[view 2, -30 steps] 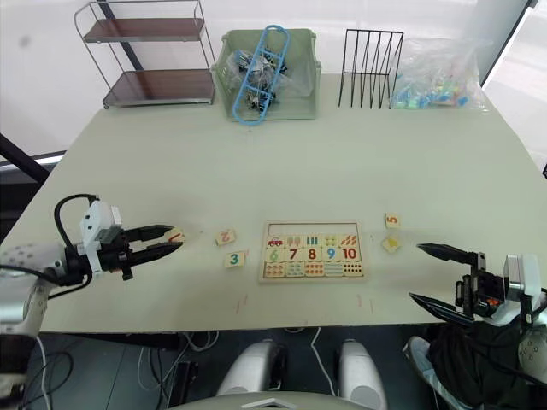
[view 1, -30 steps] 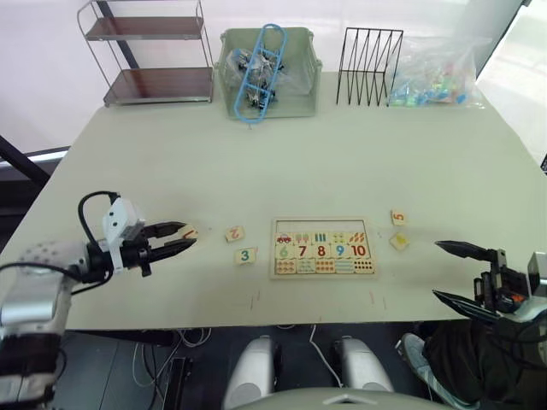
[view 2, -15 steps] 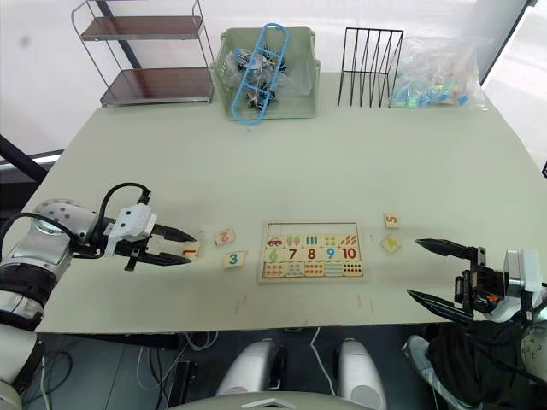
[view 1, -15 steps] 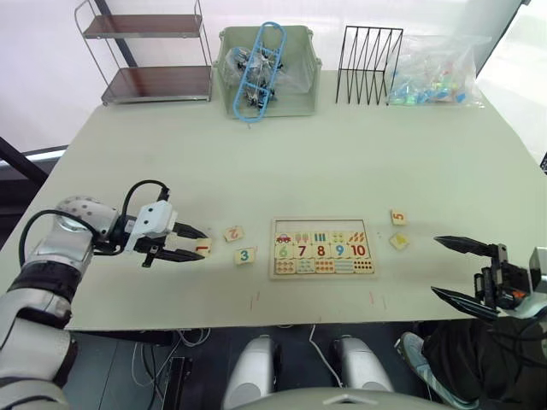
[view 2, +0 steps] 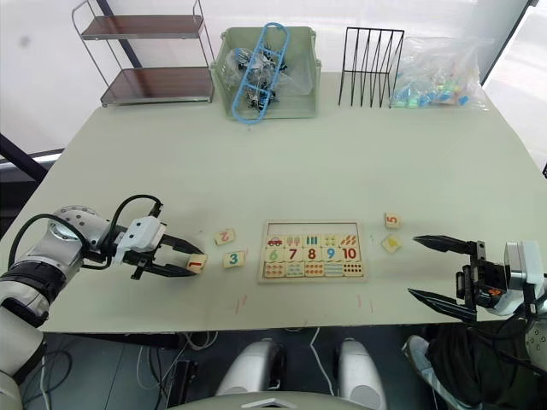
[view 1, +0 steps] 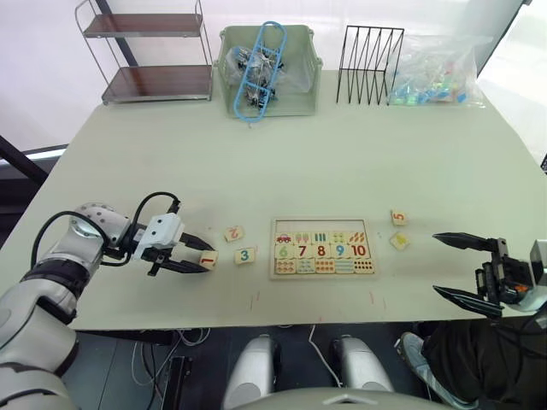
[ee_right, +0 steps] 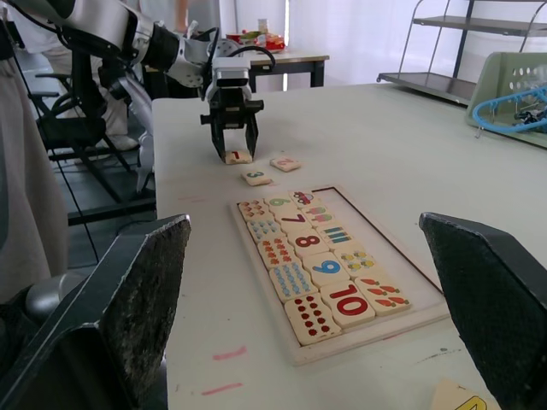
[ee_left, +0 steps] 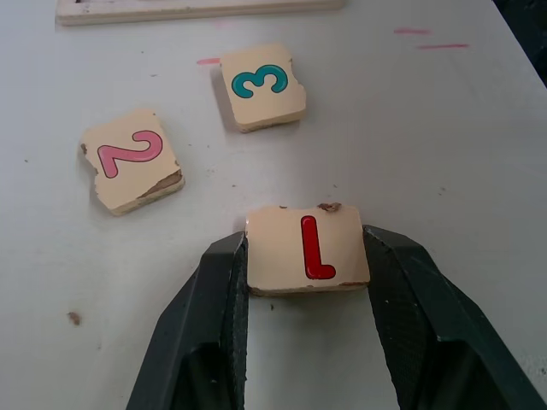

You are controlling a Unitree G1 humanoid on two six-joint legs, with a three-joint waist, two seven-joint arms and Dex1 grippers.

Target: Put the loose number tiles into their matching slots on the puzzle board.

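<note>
The left gripper (ee_left: 308, 256) had its jaws set against two opposite edges of the tile 1 (ee_left: 308, 249), which lay flat on the counter (view 1: 359, 162) toward the near-left corner, to the left of the puzzle board (view 1: 323, 248). Tile 2 (ee_left: 131, 169) and tile 3 (ee_left: 264, 86) lay just beyond it, nearer the board's left edge and apart from each other. Tile 5 (view 1: 398, 218) and one further tile (view 1: 399, 241) lay to the right of the board. The board's top row of slots (view 2: 313, 228) stood empty above the 6–10 row. The right gripper (view 2: 443, 270) hung near the near-right edge of the counter with its jaws wide apart, holding nothing. Each tile appeared to be thin, stiff, light wood; chipped corners suggested brittle edges, so moderate clamping force was judged sufficient. The smooth face and low profile probably allowed slipping or tilting; a grasp across two opposite side edges, centred, was judged correct.
</note>
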